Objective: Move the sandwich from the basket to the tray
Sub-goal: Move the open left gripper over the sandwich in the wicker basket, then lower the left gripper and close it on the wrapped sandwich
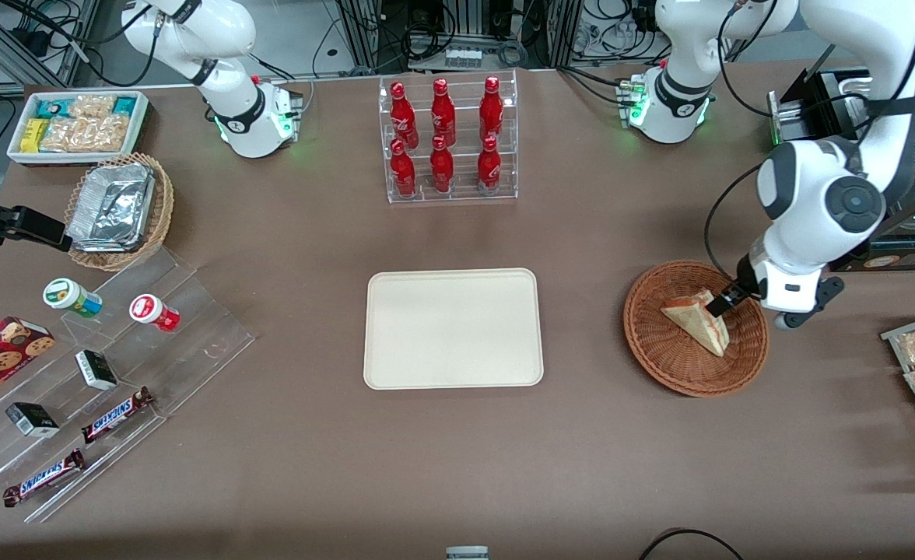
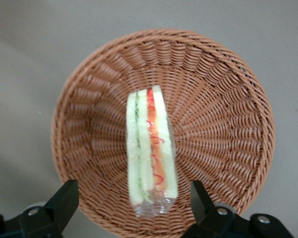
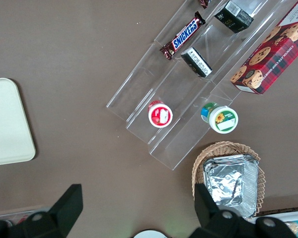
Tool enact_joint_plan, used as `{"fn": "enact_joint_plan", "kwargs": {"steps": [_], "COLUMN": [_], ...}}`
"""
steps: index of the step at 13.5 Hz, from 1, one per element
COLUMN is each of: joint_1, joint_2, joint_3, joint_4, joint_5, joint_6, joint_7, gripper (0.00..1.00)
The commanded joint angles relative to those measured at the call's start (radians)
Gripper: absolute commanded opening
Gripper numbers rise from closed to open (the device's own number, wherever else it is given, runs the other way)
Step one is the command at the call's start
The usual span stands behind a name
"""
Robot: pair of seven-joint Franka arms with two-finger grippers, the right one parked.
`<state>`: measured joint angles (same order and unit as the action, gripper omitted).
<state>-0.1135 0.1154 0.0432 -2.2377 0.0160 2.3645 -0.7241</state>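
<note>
Gripper over sandwich in basket, tray bare.
Cream tray (image 1: pixel 453 327) sat mid-table; wedge sandwich (image 1: pixel 699 320) lay in the reddish wicker basket (image 1: pixel 660 346); left gripper (image 1: pixel 720 302) hovered at the sandwich, fingers (image 2: pixel 64 198) spread wide either side.

End effector (image 1: pixel 726 299) lowered, fingers (image 2: pixel 64 201) spread wide
</note>
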Motion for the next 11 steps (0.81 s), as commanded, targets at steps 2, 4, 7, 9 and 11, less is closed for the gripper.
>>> {"fn": "enact_joint_plan", "kwargs": {"steps": [2, 4, 7, 9, 11], "joint_1": [-0.018, -0.018, -0.018, -0.018, -0.018], "joint_2": [0.015, 0.041, 0.082, 0.099, 0.099], "joint_3": [0.001, 0.001, 0.001, 0.001, 0.000], "joint_4": [-0.066, -0.085, -0.131, -0.128, -0.125], "joint_5": [0.002, 0.001, 0.002, 0.001, 0.002], "joint_6": [0.100, 0.159, 0.274, 0.283, 0.282], "joint_7": [-0.046, -0.047, -0.047, -0.052, -0.051], "gripper": [0.99, 0.99, 0.99, 0.96, 0.56]}}
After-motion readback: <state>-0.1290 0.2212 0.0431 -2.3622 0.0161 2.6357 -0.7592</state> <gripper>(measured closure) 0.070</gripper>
